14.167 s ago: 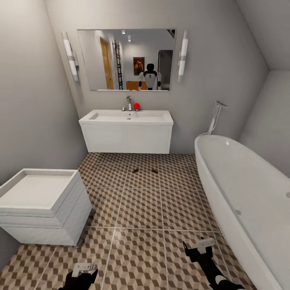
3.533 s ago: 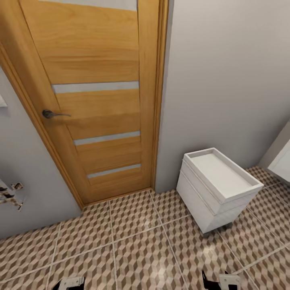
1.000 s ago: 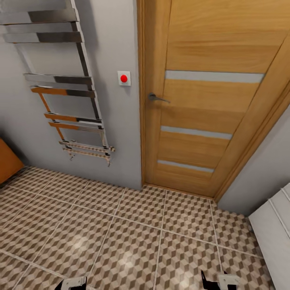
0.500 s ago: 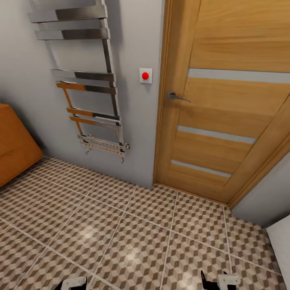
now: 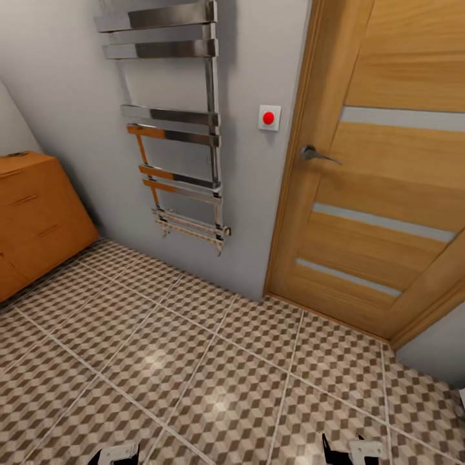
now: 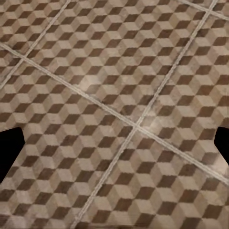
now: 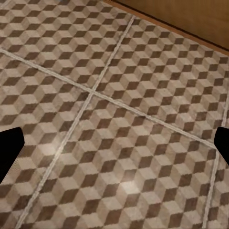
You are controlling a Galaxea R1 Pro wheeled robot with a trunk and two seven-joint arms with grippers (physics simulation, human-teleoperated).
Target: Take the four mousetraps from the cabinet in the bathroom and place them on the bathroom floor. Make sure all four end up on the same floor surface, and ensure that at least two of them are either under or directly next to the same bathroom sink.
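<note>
The orange-brown cabinet (image 5: 32, 213) stands against the wall at the left edge of the head view, its drawer fronts shut. A small dark speck lies on its top, too small to identify. The cube-patterned bathroom floor (image 5: 194, 361) spreads between me and it. My left gripper (image 5: 119, 453) and right gripper (image 5: 354, 449) poke in at the bottom edge, low over the tiles. In the wrist views the left gripper (image 6: 114, 152) and right gripper (image 7: 114, 152) are open, with bare tiles between their dark fingertips (image 6: 9, 152). The mousetraps and the sink are out of view.
A chrome towel radiator (image 5: 174, 135) hangs on the grey wall ahead. A red button plate (image 5: 268, 117) sits beside the shut wooden door (image 5: 381, 181), which has a lever handle (image 5: 313, 154). Open tiled floor lies toward the cabinet.
The camera has swung left: the door and radiator slid right in the picture, and more of the cabinet came into view at the left. Both grippers hold the same pose.
</note>
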